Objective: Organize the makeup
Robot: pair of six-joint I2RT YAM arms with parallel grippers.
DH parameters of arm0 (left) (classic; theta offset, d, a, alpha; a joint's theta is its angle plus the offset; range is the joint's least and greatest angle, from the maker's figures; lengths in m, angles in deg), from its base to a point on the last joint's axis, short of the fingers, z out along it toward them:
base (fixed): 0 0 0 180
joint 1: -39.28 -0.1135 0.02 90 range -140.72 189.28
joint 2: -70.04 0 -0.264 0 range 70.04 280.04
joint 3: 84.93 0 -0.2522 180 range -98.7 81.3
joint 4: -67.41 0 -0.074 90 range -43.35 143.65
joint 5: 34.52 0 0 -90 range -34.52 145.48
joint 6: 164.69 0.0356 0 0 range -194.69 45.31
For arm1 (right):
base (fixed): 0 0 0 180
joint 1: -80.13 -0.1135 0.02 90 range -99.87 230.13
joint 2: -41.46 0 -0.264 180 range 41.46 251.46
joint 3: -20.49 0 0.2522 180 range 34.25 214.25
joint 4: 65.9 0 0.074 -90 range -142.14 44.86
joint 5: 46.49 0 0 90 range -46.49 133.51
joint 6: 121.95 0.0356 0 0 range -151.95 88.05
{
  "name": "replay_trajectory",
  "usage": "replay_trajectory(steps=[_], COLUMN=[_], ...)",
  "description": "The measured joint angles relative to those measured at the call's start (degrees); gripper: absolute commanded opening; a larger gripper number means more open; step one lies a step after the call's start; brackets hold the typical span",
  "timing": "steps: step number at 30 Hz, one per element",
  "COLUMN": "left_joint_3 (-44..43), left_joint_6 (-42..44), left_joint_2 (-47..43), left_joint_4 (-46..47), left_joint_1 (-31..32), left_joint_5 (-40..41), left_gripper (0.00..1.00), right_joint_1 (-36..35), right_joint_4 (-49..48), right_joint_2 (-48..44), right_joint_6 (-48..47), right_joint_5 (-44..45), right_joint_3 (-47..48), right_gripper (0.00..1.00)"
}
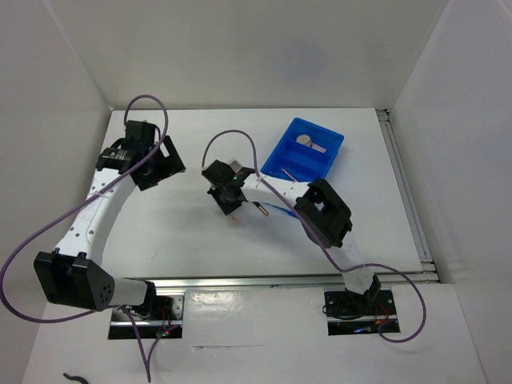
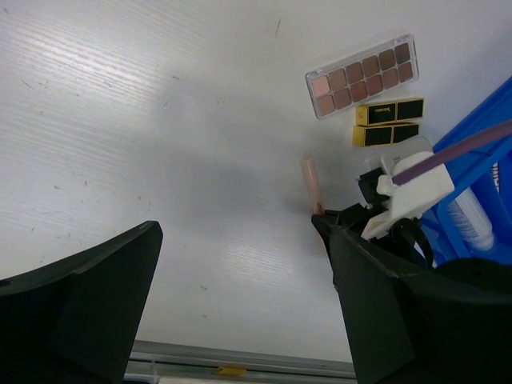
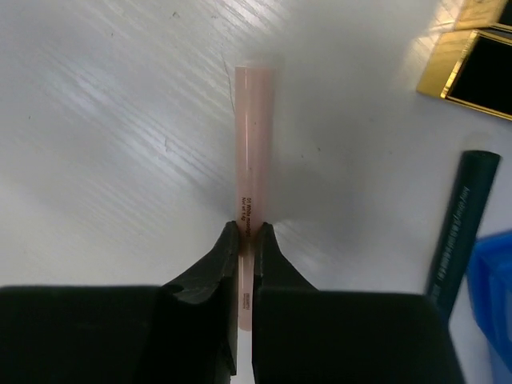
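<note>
White walls are boxing in a white counter (image 1: pixel 192 240), and near its middle the clear tube (image 3: pixel 254 136) is lying flat, pinkish inside. Just to its right, two black cases with gold edges (image 2: pixel 390 112) are sitting side by side. The right jaws are pinching the tube a little off its middle, closed on it, so the hold is sitting near mid-length and most of the length is sticking out toward the far side.

By its look the tube is weighing next to nothing. It is stiff enough to keep its line, but its smooth plastic wall is giving narrow jaws little to bite on. Held this close to the middle, it is likely risking little swing or twist, and a grip nearer the tail would probably be steadying it less.

The left jaws are hanging wide open and empty over the far-left counter, well apart from the makeup. A dark pencil (image 3: pixel 460 224) is lying right of the tube, and a palette of tan squares (image 2: pixel 364 74) is resting beside the cases.

At the far right the blue bin (image 1: pixel 282 142) is holding a round compact (image 1: pixel 305 141) with a pale strip touching it in its far compartment. A thin pink pencil (image 1: pixel 290 171) is lying in a nearer one.
</note>
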Motion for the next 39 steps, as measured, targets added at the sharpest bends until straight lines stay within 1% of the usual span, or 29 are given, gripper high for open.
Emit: replay_trajectory(steps=[4,6,9,12,14,18,22,26,31,35,37,39], left_joint_3=[-1.4,-1.4,-1.5,-1.5,-1.5,-1.5,-1.5,-1.5,-1.6,-1.7,-1.7,-1.8], left_joint_6=[0.2,0.4,1.0,1.3,1.3,1.3,1.3,1.4,1.4,1.4,1.4,1.4], left_joint_2=[0.4,0.4,0.5,1.0,1.7,3.3,4.8,5.8,7.3,8.3,8.3,8.3], left_joint_4=[0.0,0.1,0.1,0.2,0.3,0.7,1.0,1.2,1.4,1.6,1.6,1.7], left_joint_1=[0.0,0.0,0.0,0.0,0.0,0.0,0.0,0.0,0.0,0.0,0.0,0.0], left_joint_5=[0.1,0.1,-0.2,-0.6,-0.6,-0.7,-0.7,-0.7,-0.6,-0.6,-0.6,-0.5], left_gripper=[1.0,1.0,1.0,1.0,1.0,1.0,1.0,1.0,1.0,1.0,1.0,1.0], right_joint_1=[0.2,0.7,1.9,5.6,9.7,16.5,19.2,21.4,24.0,24.6,24.6,24.6], right_joint_4=[2.1,1.4,-3.0,-6.5,-9.5,-14.8,-16.2,-17.7,-19.5,-21.1,-21.3,-21.3], right_joint_2=[-4.3,-9.2,-20.8,-30.0,-32.9,-33.2,-30.8,-28.3,-26.9,-25.3,-24.1,-23.0], right_joint_6=[-2.4,-5.6,-12.2,-17.1,-19.9,-25.1,-28.8,-30.6,-31.6,-32.3,-32.6,-32.7], right_joint_5=[1.9,3.0,5.9,7.7,9.7,14.1,15.2,15.1,14.4,13.6,12.9,12.3], right_joint_3=[-0.4,-2.1,-9.1,-13.4,-14.4,-19.5,-26.1,-30.0,-31.3,-31.3,-31.3,-31.3], right_gripper=[0.0,0.0,0.0,0.0,0.0,0.0,0.0,0.0,0.0,0.0,0.06,0.14])
